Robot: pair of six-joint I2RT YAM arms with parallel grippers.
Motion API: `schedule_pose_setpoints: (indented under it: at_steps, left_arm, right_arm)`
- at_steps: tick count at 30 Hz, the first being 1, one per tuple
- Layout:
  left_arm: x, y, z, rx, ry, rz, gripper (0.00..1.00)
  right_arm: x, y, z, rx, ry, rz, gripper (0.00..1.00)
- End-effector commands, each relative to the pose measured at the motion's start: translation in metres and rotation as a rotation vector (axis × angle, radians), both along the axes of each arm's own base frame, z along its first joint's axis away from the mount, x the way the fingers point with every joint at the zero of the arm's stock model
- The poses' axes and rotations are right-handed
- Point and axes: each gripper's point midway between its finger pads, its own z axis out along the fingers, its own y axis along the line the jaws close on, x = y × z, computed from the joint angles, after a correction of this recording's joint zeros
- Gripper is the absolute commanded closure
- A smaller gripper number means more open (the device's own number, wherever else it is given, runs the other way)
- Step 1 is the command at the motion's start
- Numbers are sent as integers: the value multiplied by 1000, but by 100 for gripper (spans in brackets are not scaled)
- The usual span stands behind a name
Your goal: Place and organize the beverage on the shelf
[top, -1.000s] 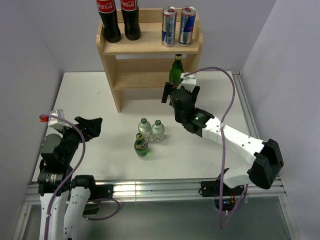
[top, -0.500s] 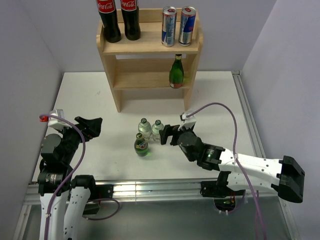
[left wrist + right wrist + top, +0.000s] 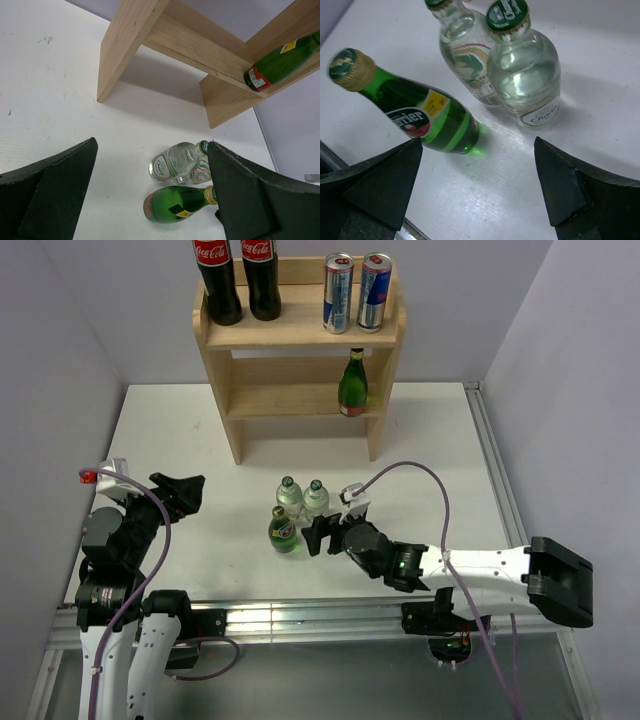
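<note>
Top external: high at the near side, facing down toward the light wooden two-tier shelf (image 3: 300, 333). Left wrist: low, farther off, facing that shelf. Right wrist: close over the green glass bottle with yellow-red label (image 3: 427, 121), which appears in all three views.

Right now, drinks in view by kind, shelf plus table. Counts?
cola bottles: 2
slim cans: 2
green glass bottles: 2
clear glass bottles: 2
Total: 8
</note>
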Motion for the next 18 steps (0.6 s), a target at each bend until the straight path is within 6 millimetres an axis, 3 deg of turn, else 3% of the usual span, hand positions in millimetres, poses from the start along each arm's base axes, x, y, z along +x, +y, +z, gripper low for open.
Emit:
schedule_pose_setpoints:
  at_steps: [1,5,13,18]
  left_arm:
    - [2,1,8,18,-35,3,1]
    - [3,1,7,18,-30,3,1]
    - [3,1,7,18,-30,0,1]
    - [3,0,7,19,-30,-3,1]
  right_arm:
    - [12,3,0,17,-13,-74,0]
    - [26,1,-16,-64,-8,-156,0]
    - [53,10,-26,-99,-26,-202,0]
    - [74,6,-36,-114,-21,-232,0]
